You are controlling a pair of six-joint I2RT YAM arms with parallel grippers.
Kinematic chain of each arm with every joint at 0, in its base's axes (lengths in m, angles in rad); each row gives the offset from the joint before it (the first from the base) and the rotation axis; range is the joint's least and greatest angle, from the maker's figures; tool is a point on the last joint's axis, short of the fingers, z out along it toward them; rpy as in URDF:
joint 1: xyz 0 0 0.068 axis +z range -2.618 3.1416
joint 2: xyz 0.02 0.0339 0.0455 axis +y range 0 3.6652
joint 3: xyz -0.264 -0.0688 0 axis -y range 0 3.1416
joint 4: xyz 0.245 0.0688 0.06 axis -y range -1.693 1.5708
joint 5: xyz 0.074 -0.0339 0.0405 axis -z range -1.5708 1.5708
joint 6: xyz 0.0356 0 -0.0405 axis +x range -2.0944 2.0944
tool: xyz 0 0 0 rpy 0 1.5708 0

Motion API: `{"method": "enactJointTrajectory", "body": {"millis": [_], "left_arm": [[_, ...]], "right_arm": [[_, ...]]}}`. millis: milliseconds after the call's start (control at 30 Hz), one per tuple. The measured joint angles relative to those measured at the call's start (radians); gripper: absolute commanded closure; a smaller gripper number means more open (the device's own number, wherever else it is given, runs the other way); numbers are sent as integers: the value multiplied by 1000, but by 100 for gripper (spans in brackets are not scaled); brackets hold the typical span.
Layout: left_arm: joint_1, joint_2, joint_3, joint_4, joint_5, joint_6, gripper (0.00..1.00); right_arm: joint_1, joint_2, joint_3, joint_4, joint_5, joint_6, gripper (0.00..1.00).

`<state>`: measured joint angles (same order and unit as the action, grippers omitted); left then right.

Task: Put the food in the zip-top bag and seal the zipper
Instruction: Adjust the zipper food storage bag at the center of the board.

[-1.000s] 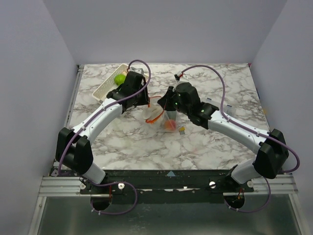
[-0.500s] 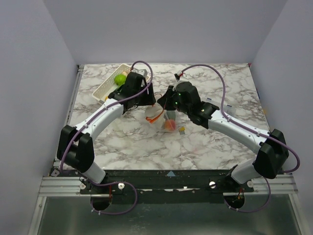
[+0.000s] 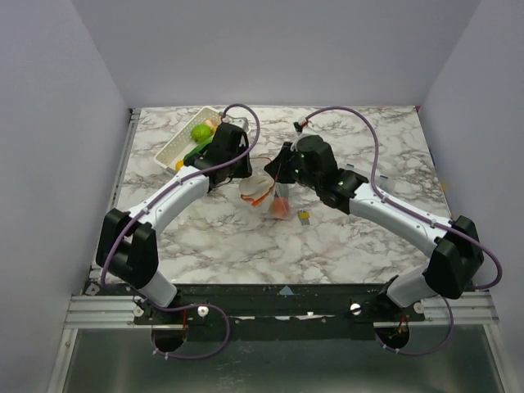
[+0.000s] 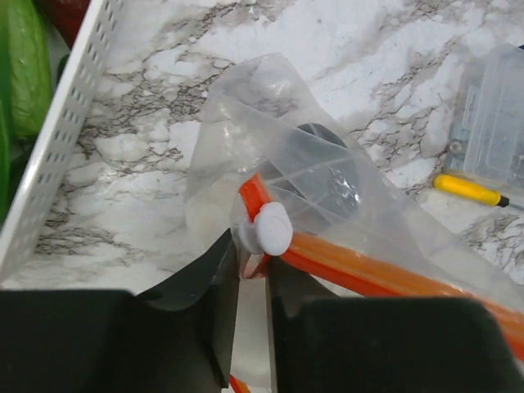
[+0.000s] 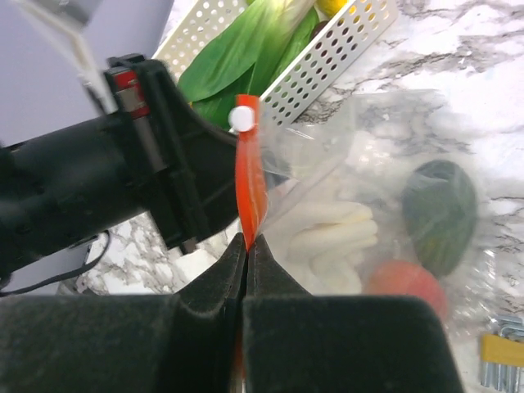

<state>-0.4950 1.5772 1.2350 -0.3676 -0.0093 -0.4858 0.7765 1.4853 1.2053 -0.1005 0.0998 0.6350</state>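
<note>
The right gripper point(image 5: 246, 243) is clamped tight on the zipper point(image 5: 248, 164), holding the orange strip upright. The left gripper point(image 4: 252, 258) stands a narrow slit apart just under the white slider point(image 4: 273, 229) — the strip runs between its fingers, though whether they pinch it cannot be told. The zip-top bag point(image 4: 246, 139) spreads between the two arms with food point(image 5: 336, 237) inside. A white basket point(image 4: 57, 139) sits just beside it — a yellow screwdriver point(image 4: 471, 190) lies farther off.

Orange-red zipper point(image 4: 360, 264), white slider point(image 4: 273, 228), clear bag point(image 4: 246, 123), grey-veined white marble table point(image 4: 352, 41)
</note>
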Motion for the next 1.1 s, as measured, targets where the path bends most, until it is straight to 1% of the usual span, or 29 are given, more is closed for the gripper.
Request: {"method": "enactJointTrajectory", "body": {"millis": [67,200,300,400,467,567,733,933,1000,1100], "left_arm": [[-5,-19,25,-32,-21,26,100],[-11,-87,67,-134,-26,68,100],[-15,-133,127,-222,32,105,100],[-19,-140,203,-299,112,130,100],[-19,-144,210,-319,165,140,100],[-14,-157,182,-322,208,138,100],[16,-198,127,-265,320,93,100],[116,-200,71,-66,624,-98,100],[128,-177,70,-8,691,-152,95],[129,-135,80,36,740,-194,86]], "right_arm": [[-11,-1,-2,1,0,-4,99],[-61,-8,-18,0,-1,-11,99],[-92,-8,-17,-8,0,-29,99],[-98,-8,-8,-26,4,-51,99],[-97,-8,0,-39,10,-62,99],[-97,-8,11,-67,23,-80,99],[-96,-32,21,-118,30,-105,99],[-96,-105,41,-167,44,-132,99],[-96,-134,47,-181,64,-141,99],[-96,-153,47,-187,97,-151,99]]}}
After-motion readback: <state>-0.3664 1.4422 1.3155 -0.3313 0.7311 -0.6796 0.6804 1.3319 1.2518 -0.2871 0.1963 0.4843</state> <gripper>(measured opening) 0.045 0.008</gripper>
